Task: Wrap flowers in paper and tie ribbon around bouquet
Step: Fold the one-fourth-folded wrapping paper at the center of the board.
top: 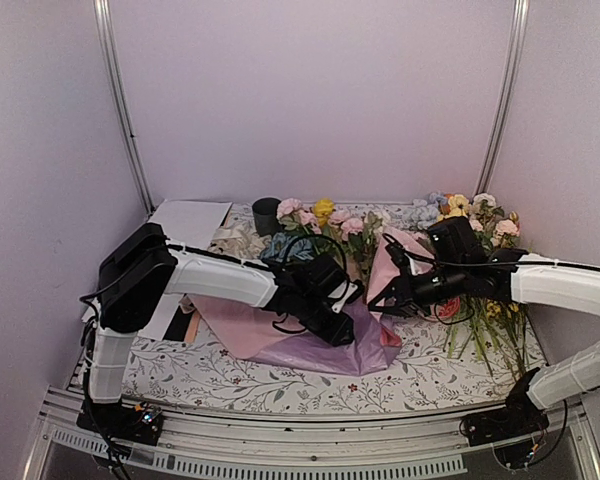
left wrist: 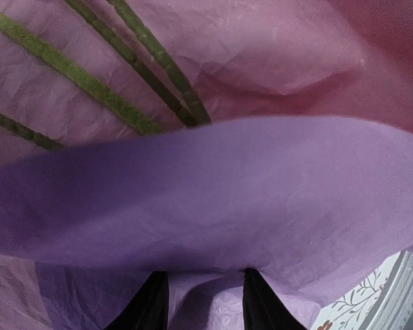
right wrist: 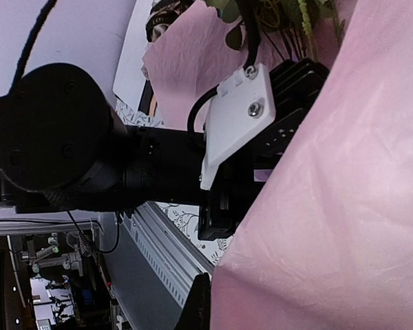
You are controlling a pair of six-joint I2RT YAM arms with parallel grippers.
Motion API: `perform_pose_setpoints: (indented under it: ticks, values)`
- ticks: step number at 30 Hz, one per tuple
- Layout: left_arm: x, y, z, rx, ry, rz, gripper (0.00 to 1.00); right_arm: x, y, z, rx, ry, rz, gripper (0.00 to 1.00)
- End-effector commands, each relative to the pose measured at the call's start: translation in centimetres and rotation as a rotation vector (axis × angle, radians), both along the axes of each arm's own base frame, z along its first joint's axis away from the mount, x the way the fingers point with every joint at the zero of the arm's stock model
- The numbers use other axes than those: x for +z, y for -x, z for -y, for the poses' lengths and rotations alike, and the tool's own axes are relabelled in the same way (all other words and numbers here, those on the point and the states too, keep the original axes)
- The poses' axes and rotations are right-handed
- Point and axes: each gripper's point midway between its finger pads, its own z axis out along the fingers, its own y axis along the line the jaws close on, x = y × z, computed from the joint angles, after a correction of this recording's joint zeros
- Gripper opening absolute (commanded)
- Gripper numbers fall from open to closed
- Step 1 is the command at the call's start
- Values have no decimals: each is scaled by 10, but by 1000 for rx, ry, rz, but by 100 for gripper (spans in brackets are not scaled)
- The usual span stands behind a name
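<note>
The flowers (top: 310,222), pink and yellow blooms with green leaves, lie at the back of the lilac-purple paper (top: 320,352). Their green stems (left wrist: 124,103) run over the pinkish layer and under a purple fold (left wrist: 213,199). My left gripper (top: 342,330) rests low on the paper. Its fingers (left wrist: 148,308) stand apart, their tips hidden under the fold. My right gripper (top: 378,298) is shut on the raised pink edge of the paper (top: 388,262). Only one of its fingers (right wrist: 201,302) shows beside the pink sheet (right wrist: 330,227). No ribbon shows in any view.
A loose pile of long-stemmed flowers (top: 480,215) lies at the right under my right arm. A dark cup (top: 266,214) and a flat white sheet (top: 188,222) sit at the back left. The floral cloth (top: 230,375) covers the table as far as the metal front rail (top: 310,432).
</note>
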Motion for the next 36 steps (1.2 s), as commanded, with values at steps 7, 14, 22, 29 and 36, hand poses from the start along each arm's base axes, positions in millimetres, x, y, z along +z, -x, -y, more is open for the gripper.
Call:
perform_pose_setpoints:
  ticks: [7,14,22,29,36]
  values:
    - [-9,-6,-18,55,63,-14,38,-39,-20,-35,62,70,6,0]
    - [28,-10,-12,52,223,18,40,-79,-37,-32,9,165,-3,0]
    - [77,-7,-24,63,266,55,45,-107,-45,-29,-15,237,-31,0]
    - [52,15,-74,155,102,-30,46,-113,-48,-27,-13,281,-27,0]
    - [11,23,-95,173,13,-55,48,-110,-50,-30,-3,309,-6,0]
